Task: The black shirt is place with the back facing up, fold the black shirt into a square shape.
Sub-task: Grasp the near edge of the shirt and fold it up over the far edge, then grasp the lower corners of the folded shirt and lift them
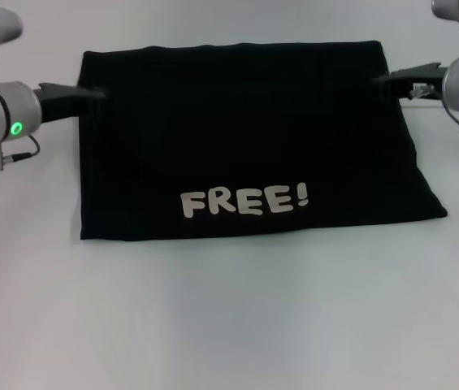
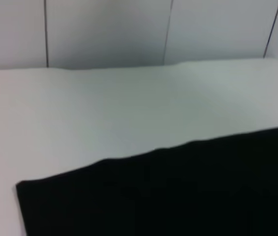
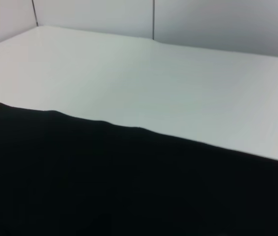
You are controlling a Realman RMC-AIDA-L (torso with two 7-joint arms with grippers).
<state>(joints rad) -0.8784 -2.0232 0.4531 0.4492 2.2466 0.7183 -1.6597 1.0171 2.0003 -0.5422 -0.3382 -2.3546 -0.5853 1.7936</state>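
The black shirt (image 1: 245,138) is laid on the white bench (image 1: 229,325), folded into a rough rectangle that widens toward the near edge. White "FREE!" lettering (image 1: 245,201) is seen on its upper face near the front hem, in the head view only.

The left tool (image 1: 91,93) is placed at the shirt's left edge, near the far corner, its dark fingers reaching the fabric. The right tool (image 1: 383,81) is placed at the right edge near the far right corner, likewise meeting the cloth. Whether the fingers are pinched on fabric or merely touching cannot be told; black on black hides the tips.

In the left wrist view only a black expanse of shirt (image 2: 178,191) with one corner and a slightly wavy edge is shown against the bench (image 2: 104,108), with wall panels (image 2: 109,29) behind. No fingers are shown there. In the right wrist view the shirt (image 3: 104,182) fills the lower part, its edge running diagonally over the bench (image 3: 178,88); again no fingers are shown. The lettering is not seen in either wrist view.
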